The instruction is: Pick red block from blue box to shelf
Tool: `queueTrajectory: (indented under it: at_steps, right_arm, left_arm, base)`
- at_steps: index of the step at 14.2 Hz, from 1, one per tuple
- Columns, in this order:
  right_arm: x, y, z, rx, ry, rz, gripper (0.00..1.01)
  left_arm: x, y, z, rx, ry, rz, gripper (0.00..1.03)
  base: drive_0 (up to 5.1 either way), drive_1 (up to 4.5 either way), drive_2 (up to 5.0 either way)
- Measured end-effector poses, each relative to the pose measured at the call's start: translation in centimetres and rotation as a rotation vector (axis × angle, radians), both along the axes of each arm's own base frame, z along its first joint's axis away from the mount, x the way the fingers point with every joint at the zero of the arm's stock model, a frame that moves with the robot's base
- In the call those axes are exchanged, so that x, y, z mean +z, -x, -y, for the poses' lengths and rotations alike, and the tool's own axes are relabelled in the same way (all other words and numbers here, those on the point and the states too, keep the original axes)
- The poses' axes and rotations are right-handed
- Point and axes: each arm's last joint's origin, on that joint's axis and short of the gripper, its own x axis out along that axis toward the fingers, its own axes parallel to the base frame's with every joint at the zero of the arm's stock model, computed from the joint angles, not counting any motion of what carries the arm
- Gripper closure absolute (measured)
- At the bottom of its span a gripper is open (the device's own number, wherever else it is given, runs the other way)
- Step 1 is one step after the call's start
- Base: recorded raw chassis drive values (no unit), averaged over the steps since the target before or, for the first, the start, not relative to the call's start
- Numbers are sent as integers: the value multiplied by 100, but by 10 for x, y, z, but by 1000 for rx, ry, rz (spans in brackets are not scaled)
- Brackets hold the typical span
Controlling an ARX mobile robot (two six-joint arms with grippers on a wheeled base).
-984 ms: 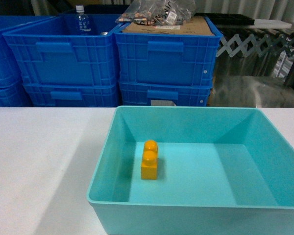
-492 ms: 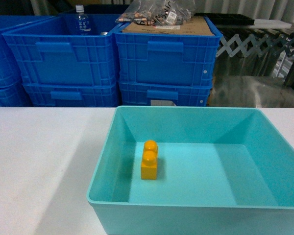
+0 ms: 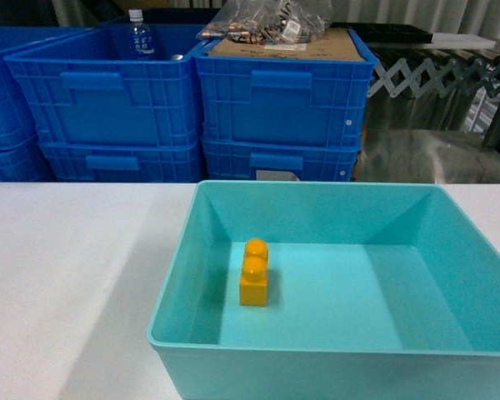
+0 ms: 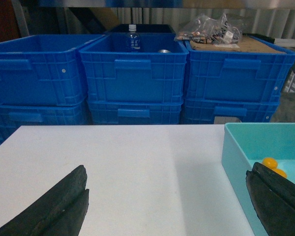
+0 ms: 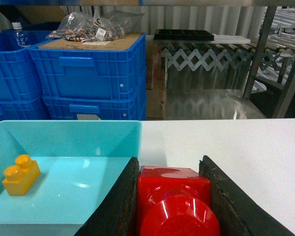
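Note:
My right gripper is shut on the red block, a glossy brick with its round stud facing the wrist camera. It hangs just right of the blue box, over the white table. The blue box is a shallow turquoise tub and holds only a yellow two-stud brick. My left gripper is open over bare table, left of the box wall. Neither gripper shows in the head view. Steel uprights of the shelf stand at the far right.
Stacked dark blue crates stand behind the white table. One holds a water bottle; another carries cardboard and a bag of small parts. A folding metal lattice runs behind the table on the right.

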Motion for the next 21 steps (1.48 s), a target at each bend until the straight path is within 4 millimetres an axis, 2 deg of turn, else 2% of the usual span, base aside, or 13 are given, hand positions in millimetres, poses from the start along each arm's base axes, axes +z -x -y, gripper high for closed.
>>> queueTrajectory:
  at_steps: [21]
  right_arm:
    - [0, 0, 0, 0, 0, 0, 72]
  left_arm:
    - [0, 0, 0, 1, 0, 0, 5]
  base:
    - [-168, -168, -168]
